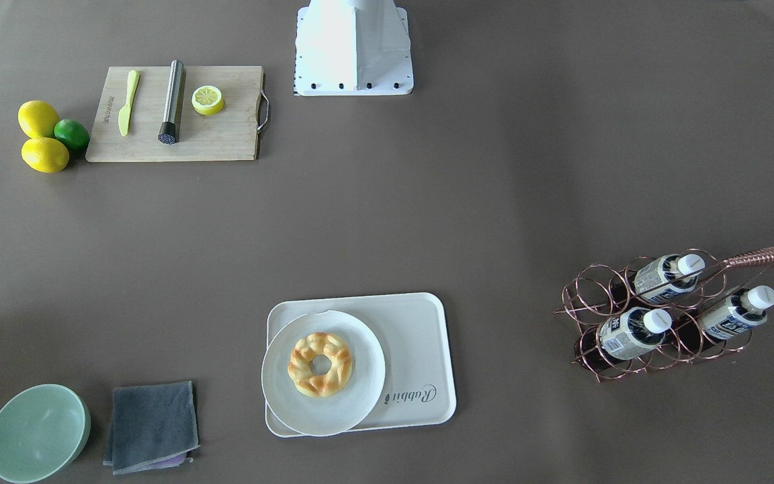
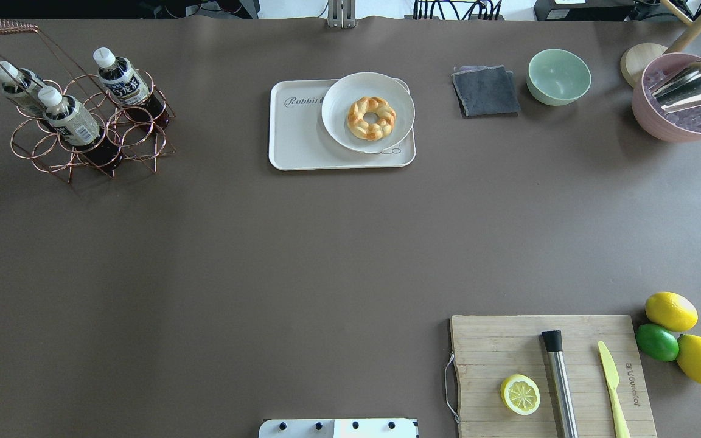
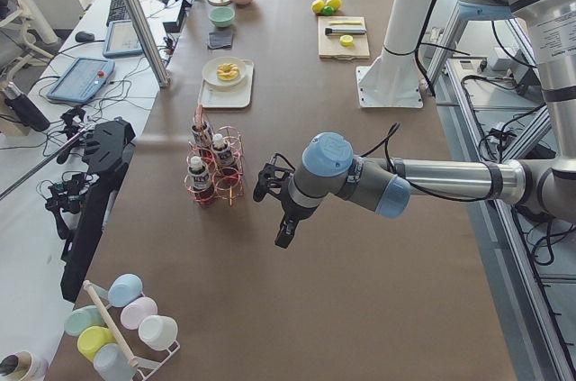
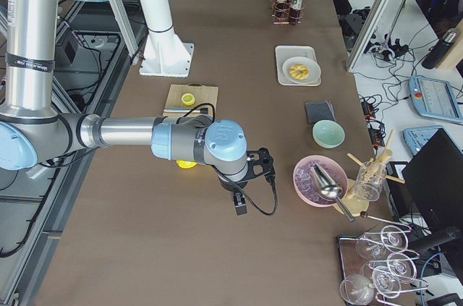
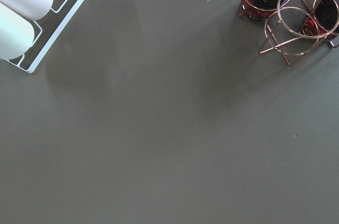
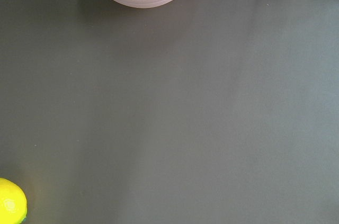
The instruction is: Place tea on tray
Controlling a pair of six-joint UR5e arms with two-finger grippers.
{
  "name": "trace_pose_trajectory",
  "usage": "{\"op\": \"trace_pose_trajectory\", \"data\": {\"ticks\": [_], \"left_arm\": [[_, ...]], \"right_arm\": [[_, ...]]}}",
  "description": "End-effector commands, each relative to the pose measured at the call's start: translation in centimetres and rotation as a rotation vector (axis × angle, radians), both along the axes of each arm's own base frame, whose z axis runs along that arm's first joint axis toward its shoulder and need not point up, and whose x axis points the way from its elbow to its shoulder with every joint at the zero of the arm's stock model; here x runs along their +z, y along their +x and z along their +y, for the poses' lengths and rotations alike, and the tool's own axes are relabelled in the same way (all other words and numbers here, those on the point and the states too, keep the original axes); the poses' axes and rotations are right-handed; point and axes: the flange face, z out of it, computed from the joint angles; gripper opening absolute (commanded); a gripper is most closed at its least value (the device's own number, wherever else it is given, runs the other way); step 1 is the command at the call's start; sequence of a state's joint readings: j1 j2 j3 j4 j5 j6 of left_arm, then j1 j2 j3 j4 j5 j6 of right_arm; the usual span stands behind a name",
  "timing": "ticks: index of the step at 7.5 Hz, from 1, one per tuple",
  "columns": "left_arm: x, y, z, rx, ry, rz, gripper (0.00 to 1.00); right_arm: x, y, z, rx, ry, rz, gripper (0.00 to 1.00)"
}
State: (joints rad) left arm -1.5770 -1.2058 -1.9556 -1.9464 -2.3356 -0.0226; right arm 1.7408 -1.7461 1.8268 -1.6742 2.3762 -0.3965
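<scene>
Three tea bottles [image 1: 632,331] [image 2: 70,117] with white caps lie in a copper wire rack [image 1: 602,296] [image 2: 137,137] on the robot's left side of the table. The cream "Rabbit" tray [image 1: 420,336] [image 2: 296,134] lies mid-table at the far side. A round white plate [image 2: 341,97] with a ring pastry [image 2: 372,117] covers half of it. My left gripper [image 3: 284,235] hangs above the table just short of the rack [image 3: 220,169]; it is open. My right gripper [image 4: 240,208] hovers near a pink bowl [image 4: 318,179]; it is open too.
A wooden cutting board [image 2: 509,340] with a lemon half, a steel muddler and a yellow knife lies near the robot's right. Lemons and a lime [image 2: 658,342] sit beside it. A grey cloth [image 2: 485,91], a green bowl [image 2: 559,76] and an ice bowl [image 2: 685,100] stand far right.
</scene>
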Motion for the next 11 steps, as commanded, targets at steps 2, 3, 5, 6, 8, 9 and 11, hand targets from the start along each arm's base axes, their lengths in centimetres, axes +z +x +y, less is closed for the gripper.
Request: {"op": "trace_pose_trajectory", "data": {"ticks": [2, 3, 5, 6, 8, 9, 11], "left_arm": [[-0.1, 1.0, 0.4, 0.043, -0.008, 0.070, 0.97], [-0.3, 1.0, 0.4, 0.041, -0.005, 0.070, 0.97], [-0.9, 1.0, 0.1, 0.041, 0.005, 0.069, 0.97], [-0.9, 0.9, 0.4, 0.039, 0.007, 0.070, 0.97], [-0.5, 0.8, 0.5, 0.036, 0.000, 0.066, 0.97], [-0.8, 0.7, 0.5, 0.034, 0.003, 0.066, 0.97], [-2.0, 0.7, 0.5, 0.031, 0.024, 0.068, 0.97]], "right_arm": [[-0.3, 0.1, 0.1, 0.005, 0.003, -0.002, 1.00], [-0.5, 0.2, 0.0, 0.010, 0.004, 0.001, 1.00], [-0.8, 0.3, 0.0, 0.013, 0.012, -0.001, 1.00], [-0.7, 0.3, -0.1, 0.013, 0.010, 0.002, 1.00], [-0.4, 0.2, 0.3, 0.013, 0.001, -0.007, 1.00], [-0.7, 0.2, 0.3, 0.013, 0.007, -0.006, 1.00], [-1.2, 0.2, 1.9, 0.023, 0.011, -0.024, 1.00]]}}
